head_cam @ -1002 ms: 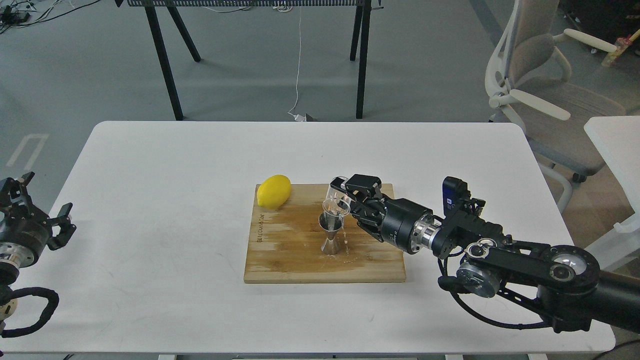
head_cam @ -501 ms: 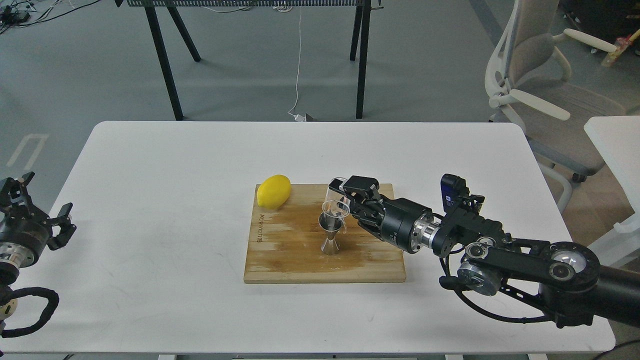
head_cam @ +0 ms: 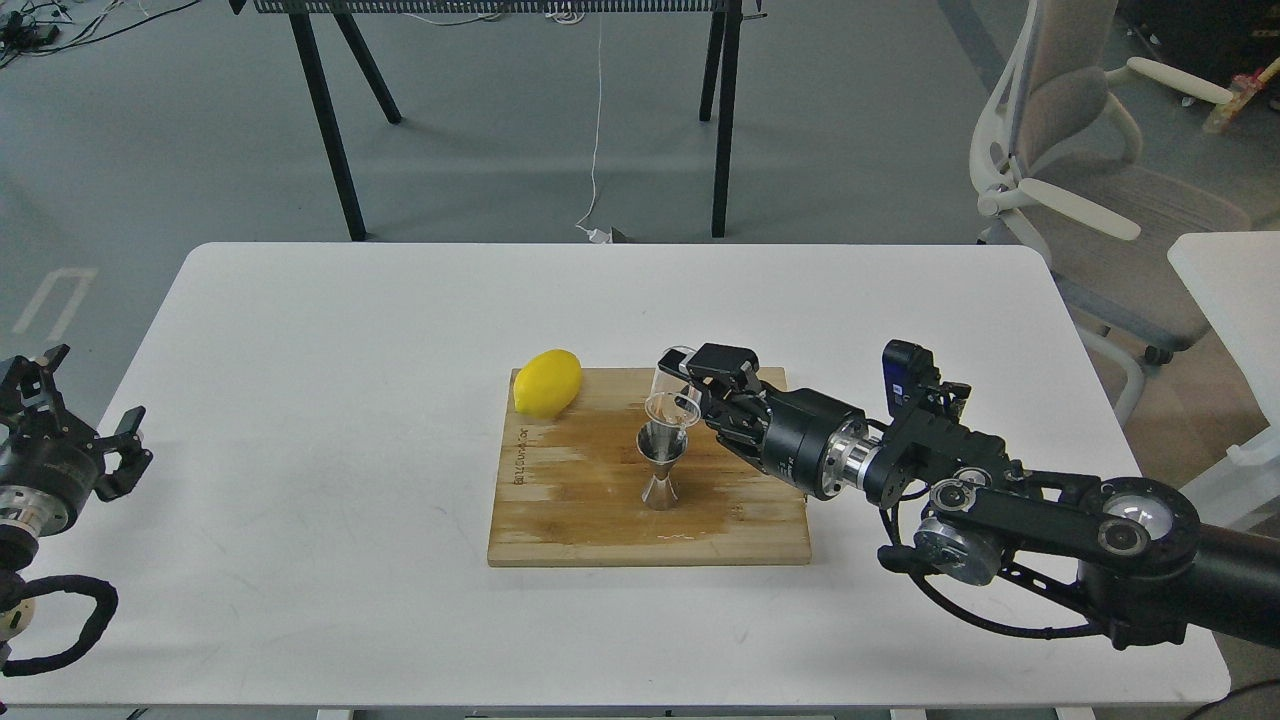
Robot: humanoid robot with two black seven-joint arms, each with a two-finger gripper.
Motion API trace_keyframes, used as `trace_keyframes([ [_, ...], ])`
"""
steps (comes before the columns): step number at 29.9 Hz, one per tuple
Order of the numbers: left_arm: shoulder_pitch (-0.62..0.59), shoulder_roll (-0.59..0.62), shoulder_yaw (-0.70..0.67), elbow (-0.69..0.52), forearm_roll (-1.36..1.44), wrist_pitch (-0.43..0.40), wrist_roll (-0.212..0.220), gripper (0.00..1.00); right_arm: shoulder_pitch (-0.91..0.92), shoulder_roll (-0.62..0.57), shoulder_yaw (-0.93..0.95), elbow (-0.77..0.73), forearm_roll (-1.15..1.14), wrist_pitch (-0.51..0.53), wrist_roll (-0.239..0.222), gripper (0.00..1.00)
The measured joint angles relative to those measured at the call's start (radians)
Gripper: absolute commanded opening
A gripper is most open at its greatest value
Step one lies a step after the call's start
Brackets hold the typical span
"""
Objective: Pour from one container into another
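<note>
The clear glass cup [head_cam: 672, 396] is tipped on its side, mouth toward me and down, right over the top cone of the steel jigger [head_cam: 661, 470]. My right gripper [head_cam: 700, 392] is shut on the cup from the right. The jigger stands upright in the middle of the wooden cutting board [head_cam: 560, 520]. My left gripper [head_cam: 85, 425] hangs open off the table's left edge, far from both and holding nothing.
A yellow lemon [head_cam: 547, 382] lies on the board's far left corner. Wet streaks mark the board around the jigger. The white table [head_cam: 300, 400] carries the board. An office chair [head_cam: 1090, 180] stands at the back right, beyond the table.
The right gripper with the tipped cup has stayed over the jigger. The thin stream beside the jigger seen a second ago is gone. The left arm has not moved.
</note>
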Motion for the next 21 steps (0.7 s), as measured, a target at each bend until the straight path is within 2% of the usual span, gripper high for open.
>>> trace_keyframes([
  [21, 0.000, 0.000, 0.000, 0.000, -0.001, 0.000, 0.000, 1.00, 0.063, 0.002, -0.067, -0.006, -0.017, -0.031, 0.002, 0.34],
])
